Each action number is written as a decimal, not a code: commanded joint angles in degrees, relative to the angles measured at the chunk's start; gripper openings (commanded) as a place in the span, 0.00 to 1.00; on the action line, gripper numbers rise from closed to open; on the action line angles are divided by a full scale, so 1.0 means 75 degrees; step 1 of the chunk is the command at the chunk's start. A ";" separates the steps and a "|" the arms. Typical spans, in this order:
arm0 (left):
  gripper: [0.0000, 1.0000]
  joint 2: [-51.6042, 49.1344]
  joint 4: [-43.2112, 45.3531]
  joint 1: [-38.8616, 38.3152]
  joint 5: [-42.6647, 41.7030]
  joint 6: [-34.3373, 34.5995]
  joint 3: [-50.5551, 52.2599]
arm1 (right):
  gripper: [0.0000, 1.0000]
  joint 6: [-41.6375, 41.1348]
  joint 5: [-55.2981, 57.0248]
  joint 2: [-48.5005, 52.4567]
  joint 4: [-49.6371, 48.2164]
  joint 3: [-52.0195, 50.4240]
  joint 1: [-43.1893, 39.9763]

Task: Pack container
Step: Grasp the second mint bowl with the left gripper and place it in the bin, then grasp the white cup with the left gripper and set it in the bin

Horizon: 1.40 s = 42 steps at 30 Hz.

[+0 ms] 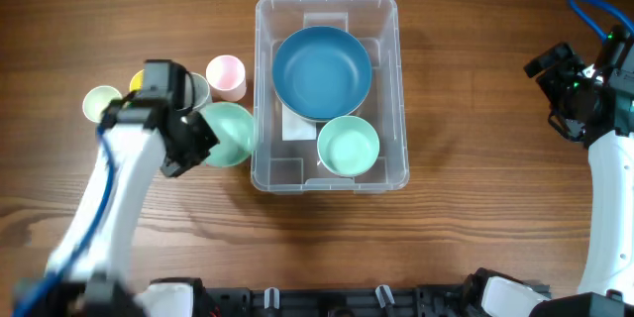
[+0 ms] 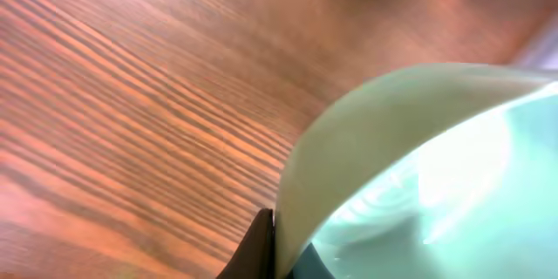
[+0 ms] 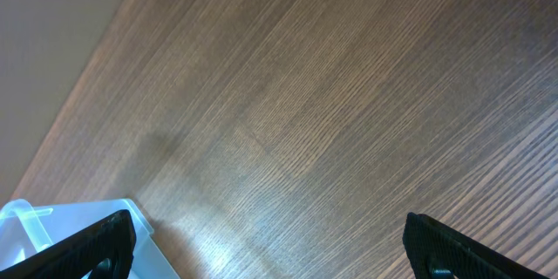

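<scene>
The clear container (image 1: 396, 79) stands mid-table and holds a blue bowl (image 1: 322, 71) and a mint green cup (image 1: 349, 146). My left gripper (image 1: 198, 139) is shut on the rim of a mint green bowl (image 1: 230, 131), just left of the container. The left wrist view shows the bowl (image 2: 418, 174) close up, its wall pinched against a dark finger (image 2: 257, 248). My right gripper (image 1: 555, 94) is open and empty, far right of the container; the right wrist view shows its fingers (image 3: 270, 244) wide apart over bare wood, with a container corner (image 3: 26, 222) at lower left.
Left of the container stand a pink cup (image 1: 226, 75), a pale green cup (image 1: 101, 104), a yellow item (image 1: 137, 83) and a grey cup (image 1: 198, 89), partly hidden by my left arm. The table's front edge carries the arm bases.
</scene>
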<state>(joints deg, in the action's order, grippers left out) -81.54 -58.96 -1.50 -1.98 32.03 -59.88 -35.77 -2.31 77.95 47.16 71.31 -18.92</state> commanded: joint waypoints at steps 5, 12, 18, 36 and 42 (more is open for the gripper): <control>0.04 0.2384 0.0219 -0.0035 0.0600 -0.0038 -0.0388 | 1.00 -0.0055 0.0079 0.0029 -0.0020 0.0035 0.0012; 0.04 0.2127 0.1746 -0.1661 -0.1017 -0.0096 -0.0472 | 1.00 -0.0055 0.0079 0.0029 -0.0020 0.0035 0.0012; 0.07 0.0627 0.2521 -0.3856 0.0017 -0.0096 -0.0469 | 1.00 -0.0058 0.0079 0.0029 -0.0020 0.0035 0.0012; 0.47 0.0134 0.0822 -0.3503 0.0414 -0.0440 -0.2087 | 1.00 -0.0055 0.0079 0.0029 -0.0020 0.0035 0.0012; 0.56 0.0787 -0.0516 -0.0455 0.1953 0.0026 -0.2296 | 1.00 -0.0055 0.0079 0.0029 -0.0020 0.0035 0.0012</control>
<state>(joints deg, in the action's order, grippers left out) -75.29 -61.41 -13.43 6.39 30.83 -76.42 -35.77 -2.31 77.95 47.16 71.31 -18.92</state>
